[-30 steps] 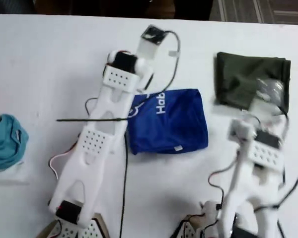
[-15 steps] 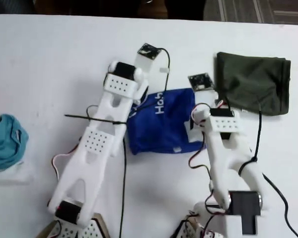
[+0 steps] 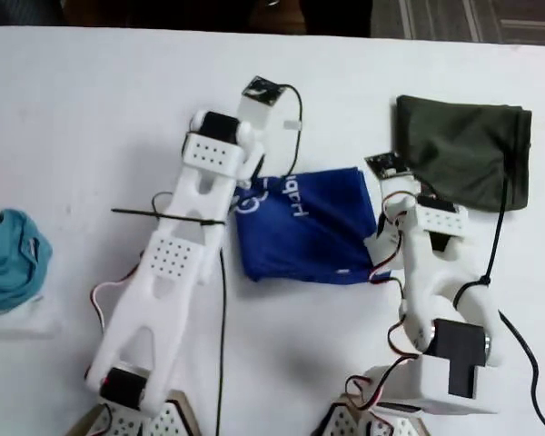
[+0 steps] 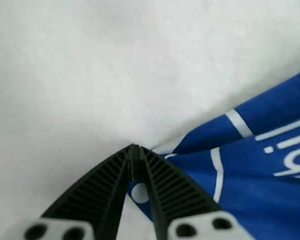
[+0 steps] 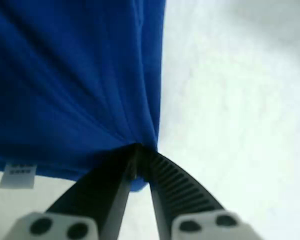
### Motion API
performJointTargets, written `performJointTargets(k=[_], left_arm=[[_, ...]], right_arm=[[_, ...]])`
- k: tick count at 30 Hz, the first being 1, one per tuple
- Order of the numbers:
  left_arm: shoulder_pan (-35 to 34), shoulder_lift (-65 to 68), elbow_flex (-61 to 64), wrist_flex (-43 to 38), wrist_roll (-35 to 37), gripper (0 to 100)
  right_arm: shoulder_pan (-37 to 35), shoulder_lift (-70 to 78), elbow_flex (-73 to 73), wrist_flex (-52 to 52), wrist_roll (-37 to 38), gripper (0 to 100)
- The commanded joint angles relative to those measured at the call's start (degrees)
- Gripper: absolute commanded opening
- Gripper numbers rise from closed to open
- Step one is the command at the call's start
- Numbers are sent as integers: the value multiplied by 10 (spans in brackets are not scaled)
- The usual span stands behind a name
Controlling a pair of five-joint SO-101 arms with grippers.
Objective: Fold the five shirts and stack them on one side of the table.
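Observation:
A folded blue shirt point(image 3: 300, 227) with white print lies mid-table between the two arms. My left gripper point(image 4: 134, 150) is shut on the blue shirt's point(image 4: 250, 170) far-left corner, at the cloth's edge by the print. My right gripper point(image 5: 137, 149) is shut on the opposite edge of the blue shirt point(image 5: 70, 75), pinching its fabric into pleats. A folded dark green shirt point(image 3: 463, 150) lies at the back right. A crumpled teal shirt point(image 3: 11, 259) sits at the left edge.
The white table point(image 3: 91, 100) stretches bare at the back left. Cables trail from both arms; the arm bases point(image 3: 136, 413) stand along the front edge. A dark floor shows beyond the far edge.
The right arm swung from the green shirt over to the blue shirt's right edge and closed on it. The blue shirt has been pulled wider and shifted slightly.

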Motion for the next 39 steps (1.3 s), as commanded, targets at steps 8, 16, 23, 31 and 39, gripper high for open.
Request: performJointTargets(k=[8, 16, 23, 31, 39], left_arm=[[-5, -130, -3, 20, 4, 27], [-10, -342, 262, 20, 5, 27], [-7, -553, 698, -69, 32, 28], [30, -748, 1058, -317, 33, 28], [106, -809, 1193, -429, 33, 28]], right_arm=[[-19, -232, -69, 56, -83, 19], [-70, -114, -199, 60, -180, 19], [-99, 65, -321, 80, -189, 19], [-119, 190, -426, 83, -211, 19], [-146, 259, -486, 96, -212, 19]])
